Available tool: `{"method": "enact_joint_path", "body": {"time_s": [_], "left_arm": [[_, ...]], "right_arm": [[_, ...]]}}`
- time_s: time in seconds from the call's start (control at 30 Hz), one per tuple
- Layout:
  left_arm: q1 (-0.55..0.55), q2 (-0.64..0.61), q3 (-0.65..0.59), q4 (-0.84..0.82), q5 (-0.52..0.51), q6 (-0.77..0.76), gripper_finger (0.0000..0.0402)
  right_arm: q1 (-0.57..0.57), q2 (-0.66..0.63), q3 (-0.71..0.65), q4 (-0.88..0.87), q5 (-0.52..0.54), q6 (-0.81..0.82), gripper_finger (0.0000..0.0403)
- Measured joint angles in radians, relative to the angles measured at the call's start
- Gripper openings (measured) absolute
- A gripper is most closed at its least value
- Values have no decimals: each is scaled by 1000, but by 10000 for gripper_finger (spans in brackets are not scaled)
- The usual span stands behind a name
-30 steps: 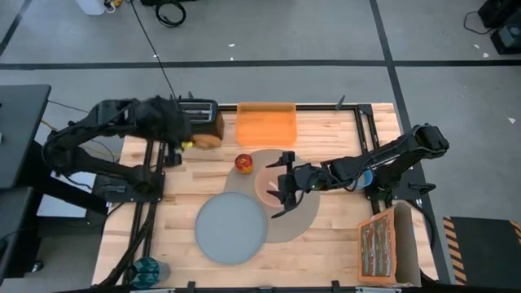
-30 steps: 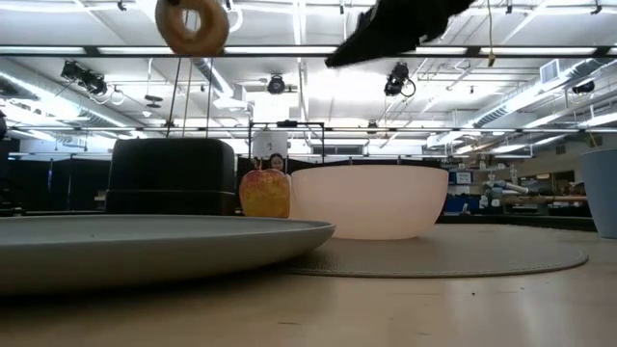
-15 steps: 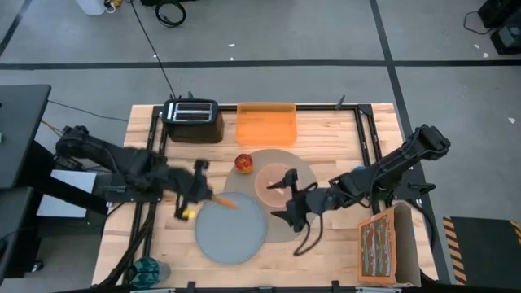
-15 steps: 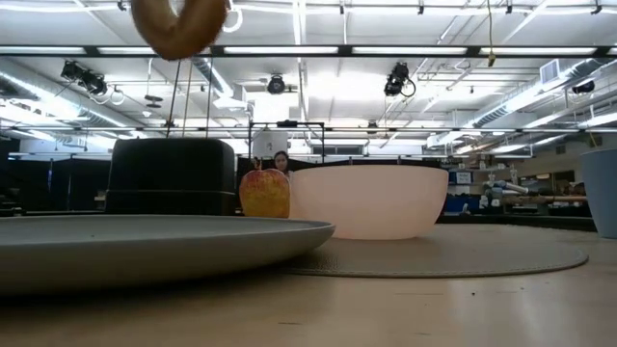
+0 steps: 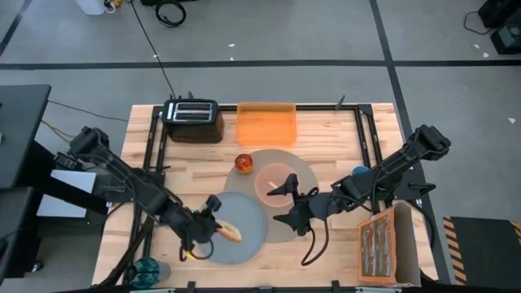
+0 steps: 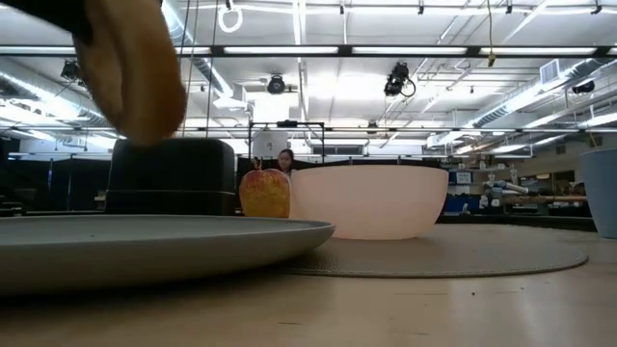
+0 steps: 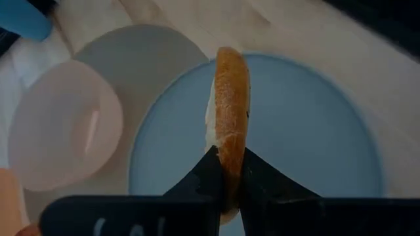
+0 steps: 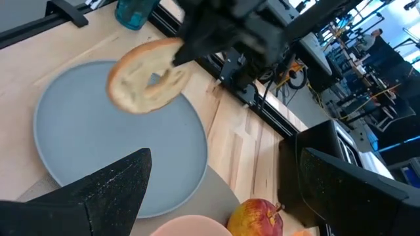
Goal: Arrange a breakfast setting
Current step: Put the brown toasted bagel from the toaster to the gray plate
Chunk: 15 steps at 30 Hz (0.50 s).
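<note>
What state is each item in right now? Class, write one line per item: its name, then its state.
bagel: gripped on edge, held above the plate.
plate: flat, overlapping the placemat, nothing resting on it.
placemat: flat under the bowl.
bowl: upright.
apple: upright beside the placemat.
left gripper: shut on the bagel.
right gripper: open, holding nothing, over the placemat.

On the table are one bagel (image 5: 228, 233), one plate (image 5: 244, 213), one placemat (image 5: 308, 175), one bowl (image 5: 271, 181), one apple (image 5: 243, 163), one toaster (image 5: 192, 120), one orange tray (image 5: 266, 124), two cups (image 5: 359, 172) and one box (image 5: 380, 245).
</note>
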Motion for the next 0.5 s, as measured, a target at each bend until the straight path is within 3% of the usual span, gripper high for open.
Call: {"method": "enact_joint_path", "body": {"time_s": [0.33,0.5], "left_arm": [[-57,162,0,1,-218,40,37],[-102,197,1,1,-241,59,38]], "right_arm": [[-40,0,-1,-1,-1,27,399],[-52,0,-1,-1,-3,29,399]]}}
